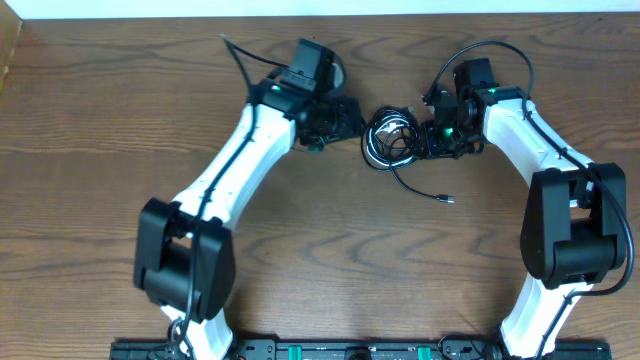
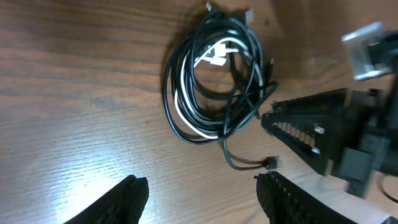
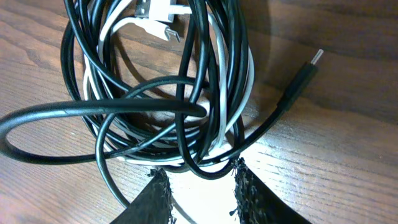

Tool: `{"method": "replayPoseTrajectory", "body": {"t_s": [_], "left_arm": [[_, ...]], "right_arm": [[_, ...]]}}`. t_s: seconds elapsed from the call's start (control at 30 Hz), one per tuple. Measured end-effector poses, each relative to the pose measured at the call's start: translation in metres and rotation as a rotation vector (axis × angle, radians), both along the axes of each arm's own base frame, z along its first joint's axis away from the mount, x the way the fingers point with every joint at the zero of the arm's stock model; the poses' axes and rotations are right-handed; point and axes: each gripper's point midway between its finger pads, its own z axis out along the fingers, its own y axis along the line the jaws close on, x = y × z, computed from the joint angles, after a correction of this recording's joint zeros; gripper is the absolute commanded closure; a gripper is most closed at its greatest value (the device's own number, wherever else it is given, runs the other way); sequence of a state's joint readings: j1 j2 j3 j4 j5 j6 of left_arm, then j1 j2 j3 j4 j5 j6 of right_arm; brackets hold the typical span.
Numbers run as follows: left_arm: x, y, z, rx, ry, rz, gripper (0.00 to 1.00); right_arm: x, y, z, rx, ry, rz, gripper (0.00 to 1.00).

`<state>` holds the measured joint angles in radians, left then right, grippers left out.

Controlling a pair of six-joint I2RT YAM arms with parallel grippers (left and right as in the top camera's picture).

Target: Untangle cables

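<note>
a: where are the cables (image 1: 388,138)?
b: coiled on the counter (image 1: 100,200) between both arms. black loops around a white cable (image 3: 155,11), one plug end (image 1: 447,198) trailing out.
a: tools?
b: left tool (image 2: 199,190) fingers apart, nothing between. right tool (image 3: 200,180) apart too, black loop at its tips.

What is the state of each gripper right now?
Left gripper: open, holding nothing.
Right gripper: open, a black cable loop at its tips, apparently not clamped.
</note>
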<state>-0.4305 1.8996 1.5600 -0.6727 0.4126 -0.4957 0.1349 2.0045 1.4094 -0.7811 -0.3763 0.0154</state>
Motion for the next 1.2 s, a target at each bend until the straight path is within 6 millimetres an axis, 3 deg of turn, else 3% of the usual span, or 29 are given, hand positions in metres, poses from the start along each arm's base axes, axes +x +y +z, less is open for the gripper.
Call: {"method": "replayPoseTrajectory", "body": {"t_s": [0.3, 0.57, 1.0, 1.13, 1.2], "left_arm": [[0.000, -0.018, -0.014, 0.027, -0.019, -0.030, 0.37], [-0.005, -0.042, -0.061, 0.060, 0.024, -0.081, 0.37], [0.007, -0.049, -0.062, 0.086, -0.062, -0.093, 0.38], [0.018, -0.053, -0.070, 0.084, -0.096, -0.088, 0.50], [0.023, -0.055, -0.082, 0.089, -0.101, -0.084, 0.51]], "right_arm": [[-0.003, 0.003, -0.002, -0.011, 0.005, 0.012, 0.67], [-0.006, 0.012, -0.008, -0.099, -0.018, 0.054, 0.67], [-0.002, 0.016, -0.018, -0.145, -0.066, 0.069, 0.69], [-0.002, 0.015, -0.021, -0.145, -0.079, 0.068, 0.70], [-0.001, 0.016, -0.021, -0.144, -0.086, 0.067, 0.70]]}}
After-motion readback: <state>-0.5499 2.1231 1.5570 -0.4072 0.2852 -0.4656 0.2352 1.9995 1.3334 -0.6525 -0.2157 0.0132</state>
